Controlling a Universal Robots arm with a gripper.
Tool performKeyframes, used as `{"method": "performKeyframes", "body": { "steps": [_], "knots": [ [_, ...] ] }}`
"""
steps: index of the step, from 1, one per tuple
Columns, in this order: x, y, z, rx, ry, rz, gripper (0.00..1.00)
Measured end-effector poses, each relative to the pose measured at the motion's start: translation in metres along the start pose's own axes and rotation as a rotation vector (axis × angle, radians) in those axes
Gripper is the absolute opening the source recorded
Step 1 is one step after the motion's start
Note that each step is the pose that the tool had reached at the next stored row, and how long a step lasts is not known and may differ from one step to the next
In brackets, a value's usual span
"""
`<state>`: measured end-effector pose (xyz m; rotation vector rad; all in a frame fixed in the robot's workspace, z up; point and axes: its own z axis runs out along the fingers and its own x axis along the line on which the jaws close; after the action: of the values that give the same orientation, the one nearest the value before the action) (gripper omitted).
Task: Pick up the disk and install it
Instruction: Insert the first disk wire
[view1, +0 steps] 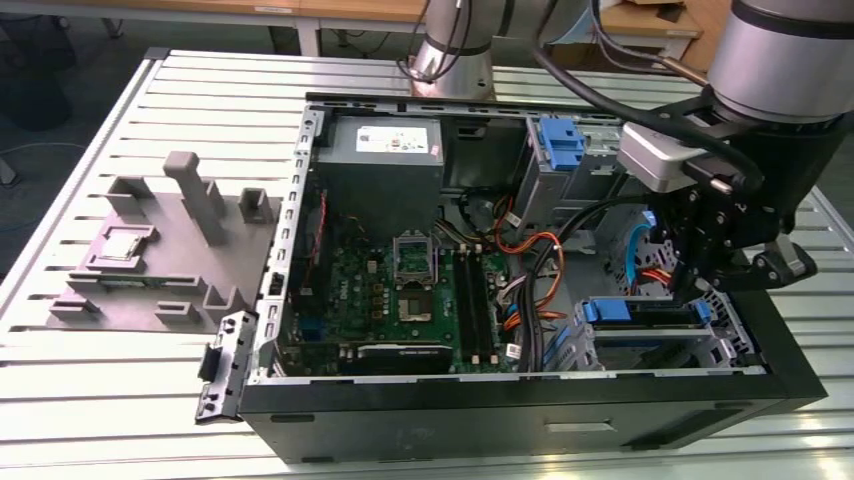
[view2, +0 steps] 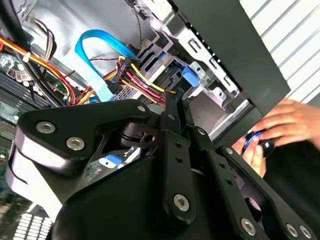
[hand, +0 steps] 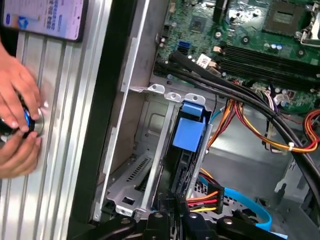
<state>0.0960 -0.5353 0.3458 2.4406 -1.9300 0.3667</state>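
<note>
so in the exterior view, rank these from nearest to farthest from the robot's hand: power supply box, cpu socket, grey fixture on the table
1. CPU socket: mid-case on the motherboard, nearest the hand, which is at the case's end on the exterior view's right.
2. Power supply box: back corner of the case, farther off.
3. Grey fixture: outside the case on the table, at the exterior view's left, farthest.
</note>
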Motion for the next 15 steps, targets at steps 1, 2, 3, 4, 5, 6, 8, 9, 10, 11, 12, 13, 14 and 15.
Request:
{"method": "performKeyframes", "body": {
  "steps": [1, 2, 3, 4, 5, 6, 8, 9, 10, 11, 12, 13, 14, 15],
  "knots": [
    [0.0000, 0.0000, 0.0001, -0.0026, 0.0018, 0.013, 0.17],
    [0.0000, 0.0000, 0.0001, -0.0044, 0.0017, 0.025, 0.17],
    [0.0000, 0.0000, 0.0000, -0.0055, -0.0005, 0.034, 0.17],
    [0.0000, 0.0000, 0.0001, -0.0054, -0.0071, 0.041, 0.17],
    [0.0000, 0.0000, 0.0002, -0.0031, -0.0224, 0.046, 0.17],
    [0.0000, 0.0000, 0.0002, -0.0003, -0.0397, 0.049, 0.17],
    [0.0001, 0.0001, 0.0002, 0.0054, -0.0745, 0.056, 0.17],
    [0.0004, 0.0002, 0.0002, 0.0060, -0.0806, 0.057, 0.17],
    [0.0006, 0.0002, 0.0002, 0.0057, -0.0803, 0.060, 0.17],
    [0.0011, 0.0003, 0.0003, 0.0051, -0.0798, 0.064, 0.17],
    [0.0016, 0.0004, 0.0004, 0.0042, -0.0790, 0.070, 0.17],
    [0.0018, 0.0005, 0.0005, 0.0026, -0.0777, 0.079, 0.17],
    [0.0020, 0.0005, 0.0005, 0.0006, -0.0758, 0.091, 0.17],
    [0.0020, 0.0005, 0.0005, -0.0013, -0.0741, 0.103, 0.17]
  ]
}}
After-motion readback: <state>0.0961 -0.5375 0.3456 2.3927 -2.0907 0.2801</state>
